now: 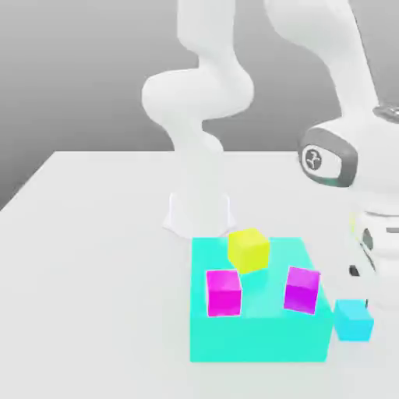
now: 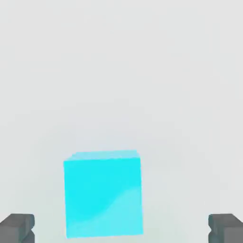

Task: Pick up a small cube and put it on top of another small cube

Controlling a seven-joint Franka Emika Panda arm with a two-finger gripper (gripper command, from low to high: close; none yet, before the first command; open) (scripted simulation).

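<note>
Partly cut off at the exterior view's right edge, the white arm hangs over the white table, its gripper hidden there. From the hand view, dark fingertips stand spread wide, the cyan cube lying between them untouched, just beside the teal slab with three cubes.

Small cyan cube flat on the table beside the cyan platform.
</note>
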